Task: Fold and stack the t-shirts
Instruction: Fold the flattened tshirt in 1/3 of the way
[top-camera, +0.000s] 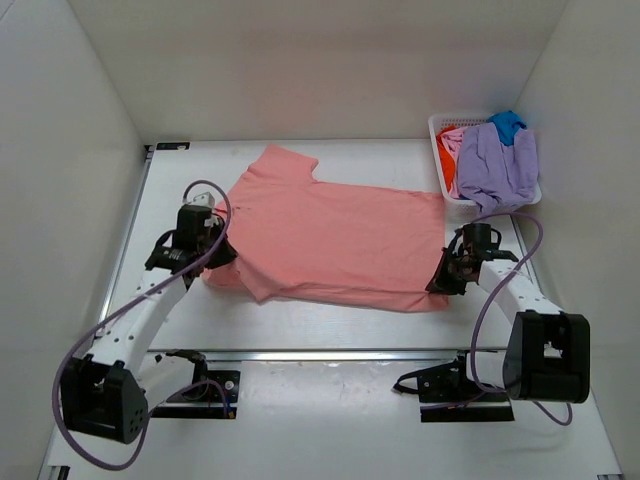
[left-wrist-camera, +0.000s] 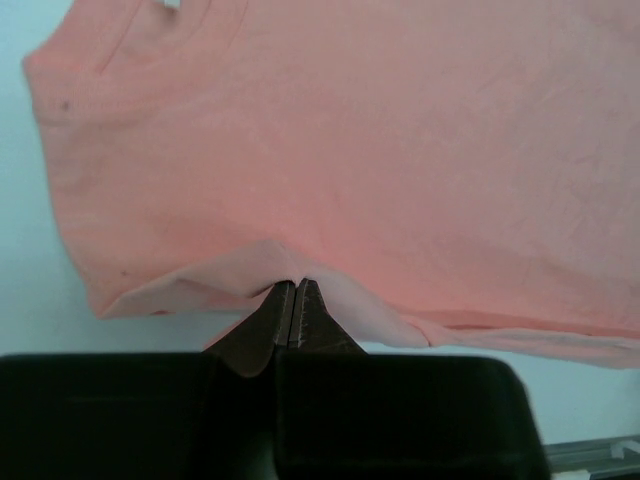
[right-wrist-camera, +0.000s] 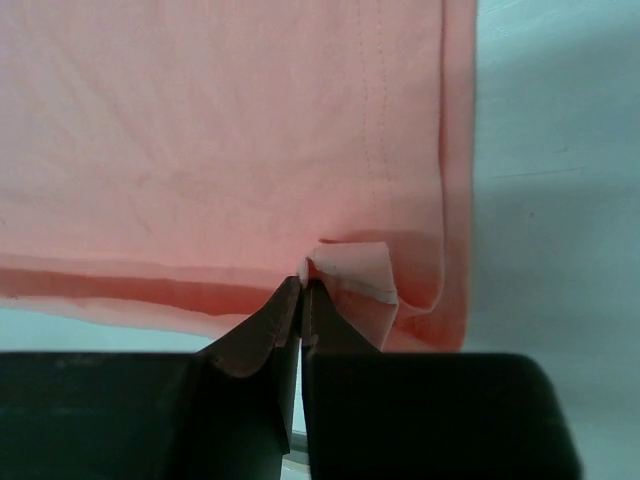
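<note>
While on table (top-camera: 330, 330), basket (top-camera: 436, 125) with lavender, blue, orange-red t-shirts (top-camera: 497, 165).

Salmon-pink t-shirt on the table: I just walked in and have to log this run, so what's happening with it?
Both arms hold the salmon-pink t-shirt, which lies spread on the table. The left end effector is shut on its near edge by the sleeve; the right end effector is shut on the near hem corner. A lavender t-shirt, a bright blue t-shirt and an orange-red t-shirt sit heaped in the white basket at the far right.
</note>
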